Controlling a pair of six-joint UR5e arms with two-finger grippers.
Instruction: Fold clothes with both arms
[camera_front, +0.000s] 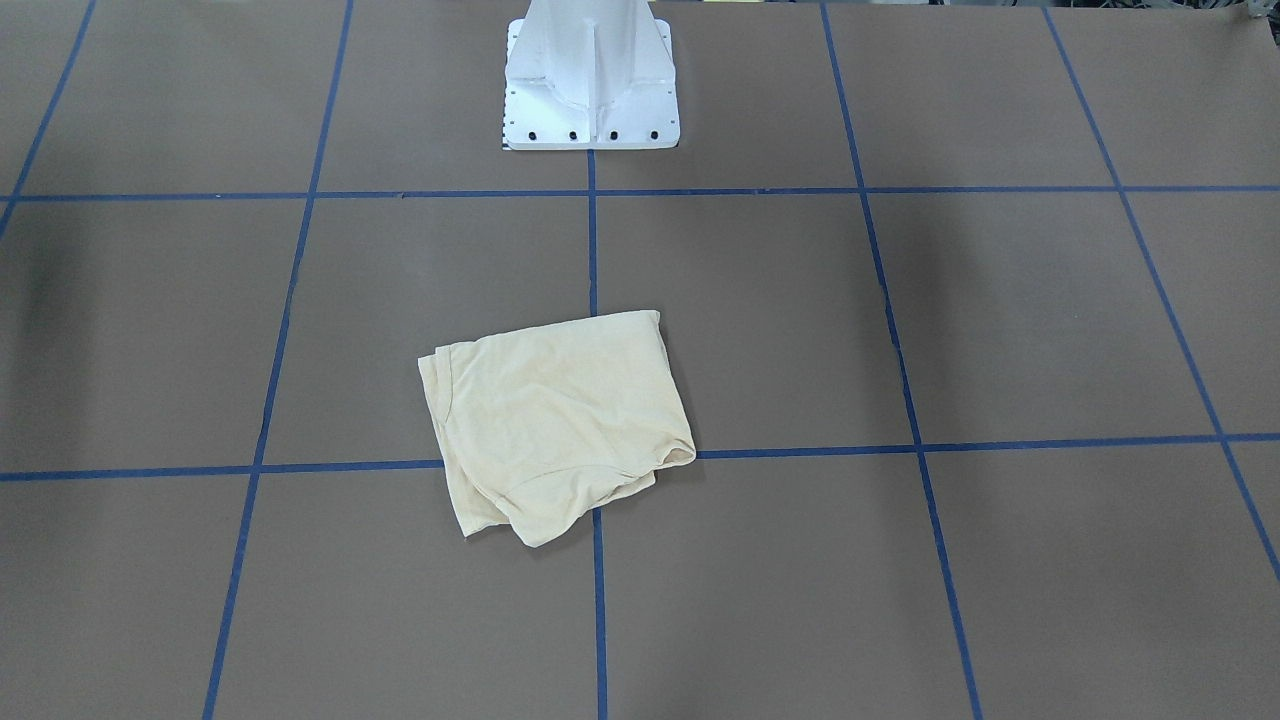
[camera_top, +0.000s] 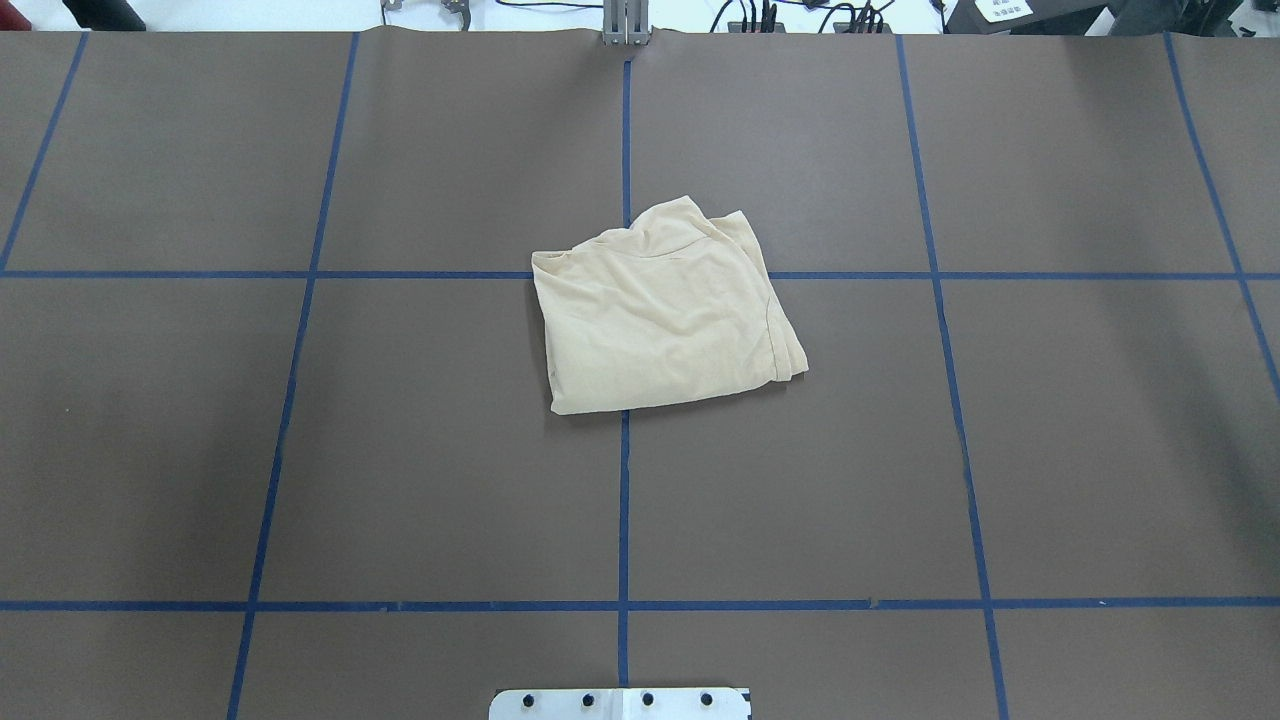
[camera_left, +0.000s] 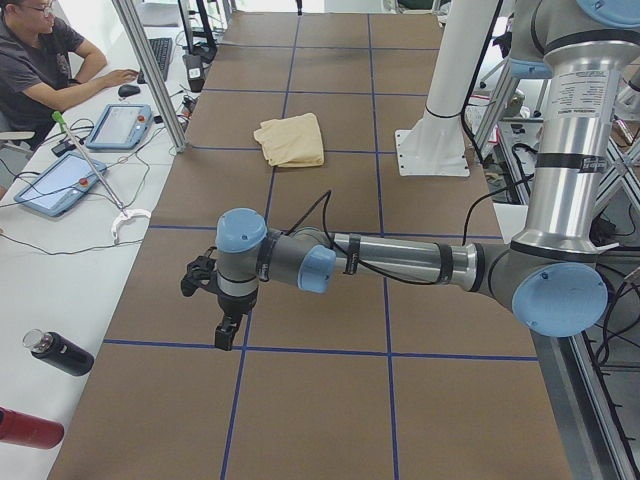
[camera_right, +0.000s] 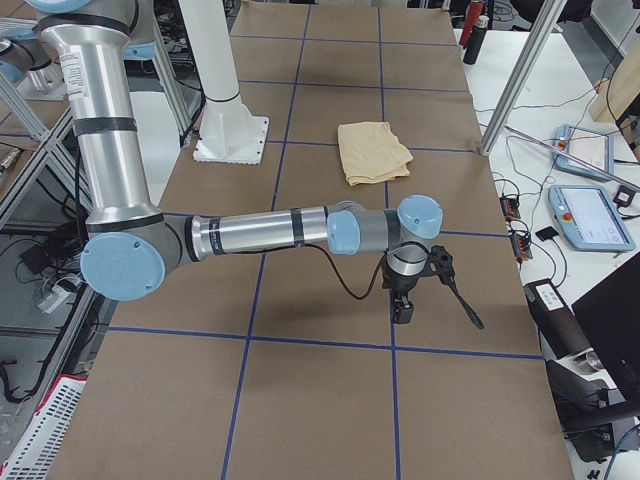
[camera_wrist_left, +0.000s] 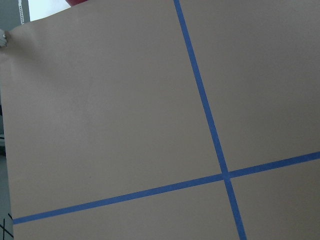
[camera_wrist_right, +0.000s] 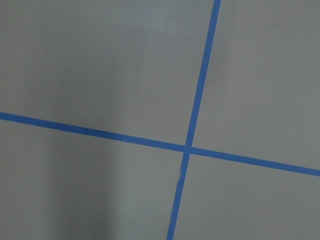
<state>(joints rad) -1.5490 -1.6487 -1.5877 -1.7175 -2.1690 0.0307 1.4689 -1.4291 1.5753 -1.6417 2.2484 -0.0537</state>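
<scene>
Brown taped table (camera_top: 400, 450) held the folded cream-yellow knit shirt (camera_top: 660, 310), lumpy toward twelve o'clock overhead; only smoothing seemed needed. Left black gripper (camera_left: 228, 325) and right black gripper (camera_right: 402, 305) hung far off, and whether either was open could not be told.

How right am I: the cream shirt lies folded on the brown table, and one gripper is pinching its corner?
Not quite. The cream shirt does lie folded on the brown table, but no gripper is pinching it. The overhead view shows it alone, and the side views show the left gripper and right gripper over bare table, well away from it.
</scene>
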